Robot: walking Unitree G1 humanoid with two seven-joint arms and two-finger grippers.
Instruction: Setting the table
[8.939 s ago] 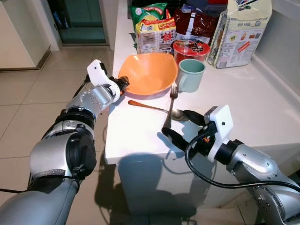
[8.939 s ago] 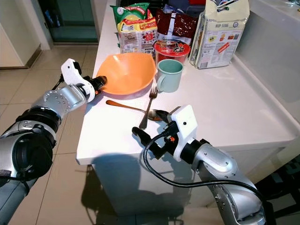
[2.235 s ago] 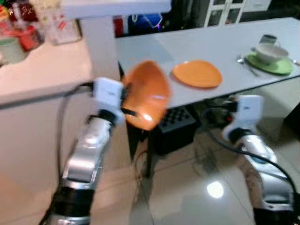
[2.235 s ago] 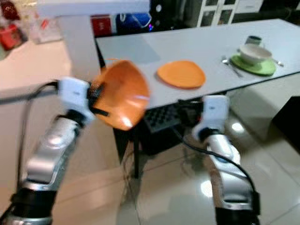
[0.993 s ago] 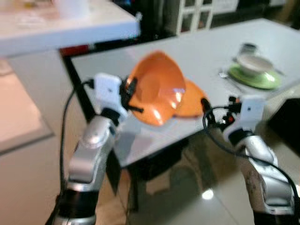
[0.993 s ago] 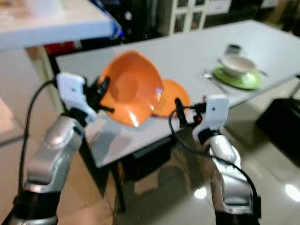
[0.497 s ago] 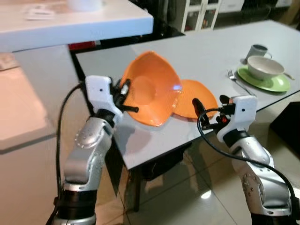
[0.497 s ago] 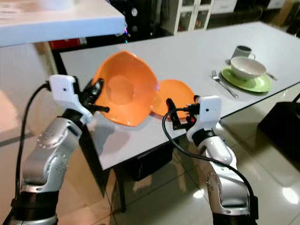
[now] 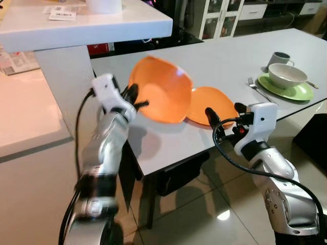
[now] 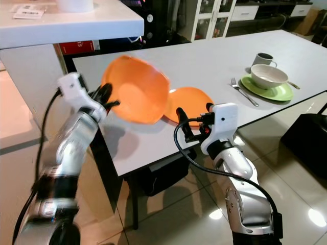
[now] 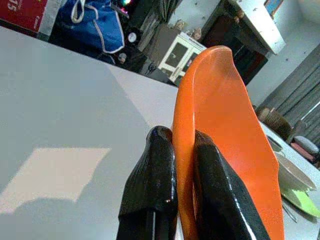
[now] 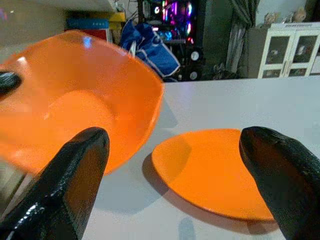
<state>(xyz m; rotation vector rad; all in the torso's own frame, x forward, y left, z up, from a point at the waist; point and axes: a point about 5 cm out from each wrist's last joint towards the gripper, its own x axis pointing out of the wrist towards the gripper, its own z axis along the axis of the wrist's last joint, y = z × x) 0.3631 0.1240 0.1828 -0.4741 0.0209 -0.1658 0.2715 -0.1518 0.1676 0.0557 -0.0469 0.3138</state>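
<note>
A tilted orange bowl hangs just over the near left part of the grey dining table. My left gripper is shut on its rim, one black finger on each side. A flat orange plate lies on the table just right of the bowl, partly behind it. My right gripper is open with nothing in it. It hovers at the table's front edge, pointing at the plate and the bowl.
At the table's far right, a place is set with a green plate, a white bowl, a fork and a grey mug. A white counter stands at the left. Glossy floor tiles lie below.
I have turned from the counter to the dining table with the bowl in my left gripper. In the last half second the left arm stretched forward and the bowl rose slightly.
</note>
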